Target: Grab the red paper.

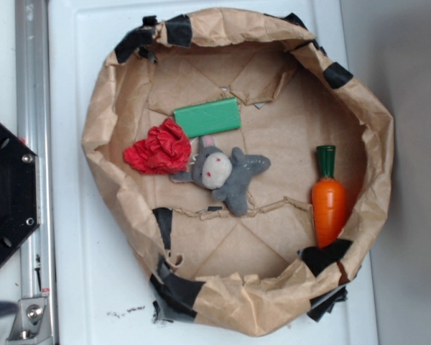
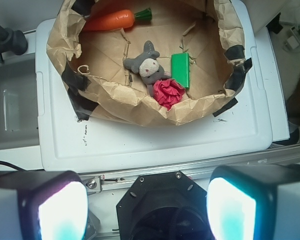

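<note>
A crumpled brown paper basin [image 1: 377, 136] corrals everything on the white tray [image 1: 72, 237]. Inside, the red paper [image 1: 158, 149] sits at nine o'clock, touching the grey plush toy [image 1: 223, 172]. The gripper [image 2: 146, 207] hovers outside the basin, jaws apart, holding nothing.

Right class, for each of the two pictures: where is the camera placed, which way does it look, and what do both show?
Exterior: overhead, looking straight down into the paper-lined basket; only the robot's black base shows at left.
Wrist: mounted on the arm, high and back, looking down past its two finger pads to the basket beyond; jaws open.
Shared: red paper, grey plush toy, green block, carrot.
</note>
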You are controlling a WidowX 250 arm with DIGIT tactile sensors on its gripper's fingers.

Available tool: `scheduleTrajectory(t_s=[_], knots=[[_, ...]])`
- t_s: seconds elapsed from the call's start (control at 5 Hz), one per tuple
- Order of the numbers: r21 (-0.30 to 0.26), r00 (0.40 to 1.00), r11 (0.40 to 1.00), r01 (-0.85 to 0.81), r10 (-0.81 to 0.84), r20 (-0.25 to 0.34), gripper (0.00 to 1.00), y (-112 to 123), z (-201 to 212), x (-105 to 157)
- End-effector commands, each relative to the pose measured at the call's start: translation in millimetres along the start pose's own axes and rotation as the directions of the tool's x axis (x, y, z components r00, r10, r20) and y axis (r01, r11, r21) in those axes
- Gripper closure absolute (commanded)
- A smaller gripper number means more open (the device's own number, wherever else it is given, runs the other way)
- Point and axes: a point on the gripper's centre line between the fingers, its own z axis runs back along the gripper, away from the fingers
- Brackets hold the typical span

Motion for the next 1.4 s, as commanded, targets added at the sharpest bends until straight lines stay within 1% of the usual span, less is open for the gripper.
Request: scheduleTrajectory(t_s=[0.0, 0.2, 0.4, 0.6, 0.8, 1.0, 1.2], knots=[[0.0, 1.0, 1.0, 0.0, 0.0, 0.0, 0.0, 0.0, 0.0, 0.0], [0.132, 0.989, 0.99, 0.048, -0.029, -0.143, 0.0, 20.7, -54.8, 45.0], [0.044, 0.984, 0.999, 0.006, 0.002, -0.179, 0.0, 38.1, -112.9, 87.1], [0.114, 0.982, 0.994, 0.006, 0.016, -0.187, 0.0, 52.4, -144.1, 133.8], [0.096, 0.977, 0.99, 0.108, -0.087, -0.195, 0.0, 47.9, -171.4, 133.0], [0.045, 0.951, 0.974, 0.224, -0.208, -0.229, 0.0, 37.8, -204.1, 106.1], [0.017, 0.935, 0.957, 0.291, -0.281, -0.215, 0.0, 23.8, -202.6, 78.3]])
